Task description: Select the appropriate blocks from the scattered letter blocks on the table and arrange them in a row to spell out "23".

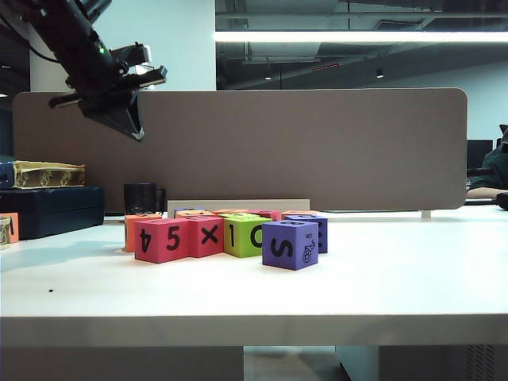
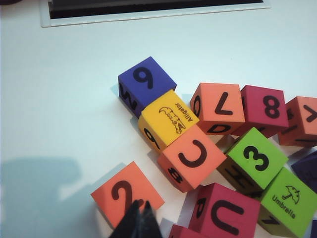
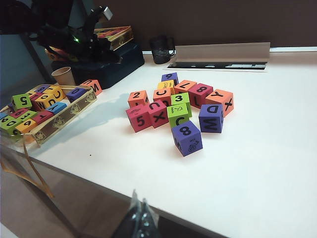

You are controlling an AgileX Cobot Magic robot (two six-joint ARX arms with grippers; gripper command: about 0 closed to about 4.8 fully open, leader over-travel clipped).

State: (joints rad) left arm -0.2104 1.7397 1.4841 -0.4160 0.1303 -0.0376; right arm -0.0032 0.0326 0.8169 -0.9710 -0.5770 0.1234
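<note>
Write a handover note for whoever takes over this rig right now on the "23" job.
Left gripper: shut, empty, in the air over the orange "2" block.
Right gripper: shut, empty, held well away from the blocks.
Orange "2" block lies at the cluster's edge; the lime-green "3" block sits inside the cluster, other blocks between them, all on the table.
Done: nothing placed yet.
Left: pick out both and set them side by side, 2 then 3.

"2" on orange block (image 2: 127, 194); "3", "Umbrella" on green blocks (image 2: 256, 157); "Alligator" on yellow block (image 2: 171, 117).
</note>
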